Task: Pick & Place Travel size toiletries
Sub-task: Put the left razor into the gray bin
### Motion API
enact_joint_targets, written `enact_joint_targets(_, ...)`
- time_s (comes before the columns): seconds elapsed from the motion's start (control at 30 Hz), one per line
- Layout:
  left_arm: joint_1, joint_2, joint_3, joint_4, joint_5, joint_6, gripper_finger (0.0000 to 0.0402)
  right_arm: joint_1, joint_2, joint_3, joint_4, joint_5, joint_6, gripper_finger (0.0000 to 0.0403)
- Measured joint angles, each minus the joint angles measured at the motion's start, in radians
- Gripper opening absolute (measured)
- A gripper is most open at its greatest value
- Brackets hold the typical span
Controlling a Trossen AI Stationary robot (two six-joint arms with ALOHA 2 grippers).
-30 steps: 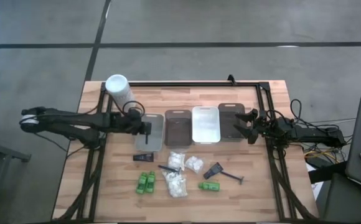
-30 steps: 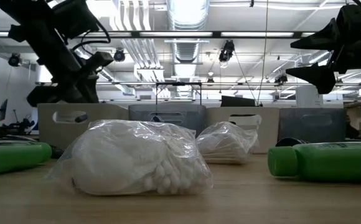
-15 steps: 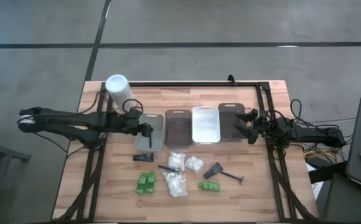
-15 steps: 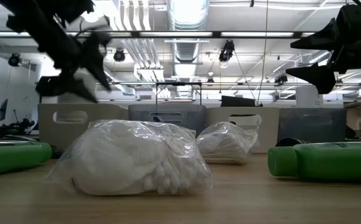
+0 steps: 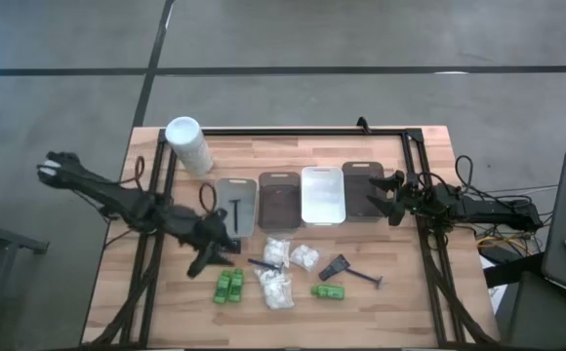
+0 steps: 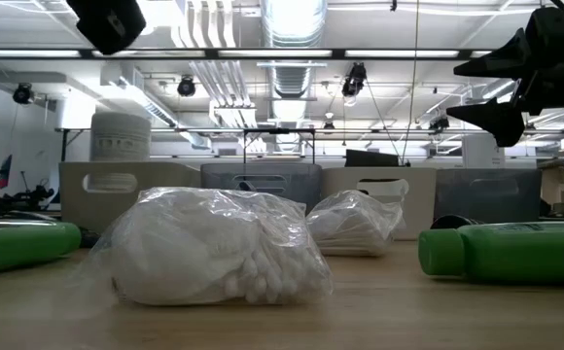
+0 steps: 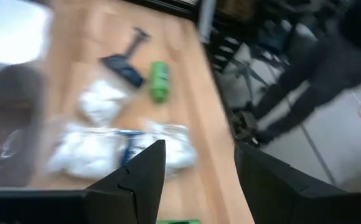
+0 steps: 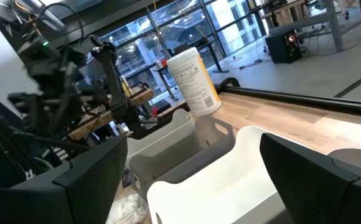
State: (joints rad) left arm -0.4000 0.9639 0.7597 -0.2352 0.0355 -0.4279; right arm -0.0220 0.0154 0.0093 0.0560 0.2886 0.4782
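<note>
My left gripper (image 5: 208, 258) hangs open above the wood near the table's front left, beside the short black tube (image 5: 226, 247) and above the pair of green bottles (image 5: 228, 286). Nothing sits between its fingers in the left wrist view (image 7: 199, 180). One thin dark razor (image 5: 234, 213) lies flat in the grey tray (image 5: 222, 222). White crinkly packets (image 5: 278, 252) (image 6: 214, 248), another green bottle (image 5: 329, 291) and two more razors (image 5: 262, 264) (image 5: 349, 272) lie on the table. My right gripper (image 5: 388, 198) waits open over the right-hand tray.
Four trays stand in a row: grey, brown (image 5: 279, 200), white (image 5: 322, 195) and dark (image 5: 361, 185). A tall white cylindrical container (image 5: 187, 143) stands at the far left corner. A black frame rail (image 5: 293, 130) runs along the far edge.
My left gripper has swung from over the grey tray toward the table's near edge and up, turning as it went. The razor it hung over the tray now lies in that tray, let go. The right arm kept still.
</note>
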Motion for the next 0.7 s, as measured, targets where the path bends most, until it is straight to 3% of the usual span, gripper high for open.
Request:
enact_joint_targets(0.23,-0.134,0.153,0.004,0.106,-0.134,0.113,0.0195,0.000,0.000,0.000,0.000,0.000,0.000,0.0363)
enact_joint_targets(0.43,-0.146,0.279,0.030,0.107,-0.149,0.141,0.0195,0.000,0.000,0.000,0.000,0.000,0.000,0.0364)
enact_joint_targets(0.7,-0.153,0.424,0.105,-0.018,-0.254,0.237,0.0195,0.000,0.000,0.000,0.000,0.000,0.000,0.0364)
